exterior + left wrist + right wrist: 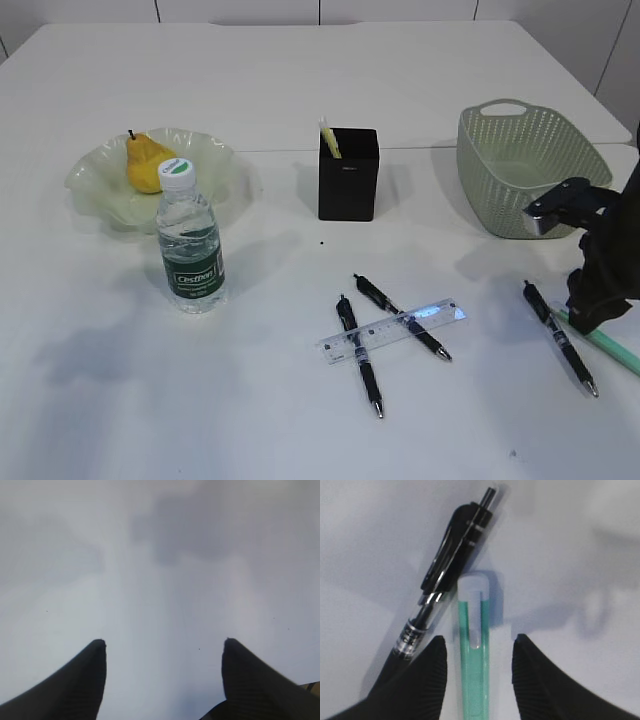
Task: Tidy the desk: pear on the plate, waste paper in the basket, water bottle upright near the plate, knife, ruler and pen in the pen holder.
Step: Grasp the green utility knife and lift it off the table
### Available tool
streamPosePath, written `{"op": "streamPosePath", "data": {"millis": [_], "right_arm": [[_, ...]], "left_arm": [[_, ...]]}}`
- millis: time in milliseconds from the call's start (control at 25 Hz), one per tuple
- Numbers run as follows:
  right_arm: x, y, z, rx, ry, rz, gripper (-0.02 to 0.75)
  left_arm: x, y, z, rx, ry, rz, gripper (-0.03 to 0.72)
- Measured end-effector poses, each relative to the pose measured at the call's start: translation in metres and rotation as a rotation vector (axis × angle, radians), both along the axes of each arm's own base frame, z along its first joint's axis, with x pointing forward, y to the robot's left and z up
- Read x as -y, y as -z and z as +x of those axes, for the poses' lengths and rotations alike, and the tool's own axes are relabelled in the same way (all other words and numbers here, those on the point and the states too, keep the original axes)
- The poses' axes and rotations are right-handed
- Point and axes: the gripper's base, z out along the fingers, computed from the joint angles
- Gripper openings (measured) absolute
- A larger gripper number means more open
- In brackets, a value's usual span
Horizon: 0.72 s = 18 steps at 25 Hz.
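- Worktop (pixel 300 90): white, carrying every item below.
- Basket (pixel 515 165): pale green, perforated, at the right rear; its visible interior shows no paper.
- Plate (pixel 95 180): translucent, wavy-rimmed, at the left rear, with the pear (pixel 147 163) resting on it.
- Right arm (pixel 605 265): black, at the right edge just in front of the basket, pointing down at the worktop.
- Water bottle (pixel 190 243): upright, white-capped, just in front of the plate.
- Pen holder (pixel 348 175): black, square, at centre rear; a yellow item (pixel 329 139) leans inside it.
- Ruler (pixel 393 330): clear, lying across two black pens (pixel 358 355) in front of the pen holder.
- Third black pen (pixel 447 587): alone to the right, beside a green pen (pixel 474 645).
- Right fingers (pixel 477 667): half open, one on each side of the green pen; whether they touch it cannot be told. The black pen passes just beside or under the left-hand one.
- Left fingers (pixel 165 675): set wide over bare worktop, holding nothing; out of sight in the exterior view.
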Motion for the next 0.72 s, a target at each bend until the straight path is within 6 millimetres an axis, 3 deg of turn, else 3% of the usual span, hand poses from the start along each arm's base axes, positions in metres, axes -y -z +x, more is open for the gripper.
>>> {"op": "streamPosePath", "data": {"millis": [720], "right_arm": [[0.000,0.016,0.001,-0.034,0.020,0.004,0.273]], "left_arm": [[0.000,0.000,0.000,0.004,-0.001,0.000,0.510]]}}
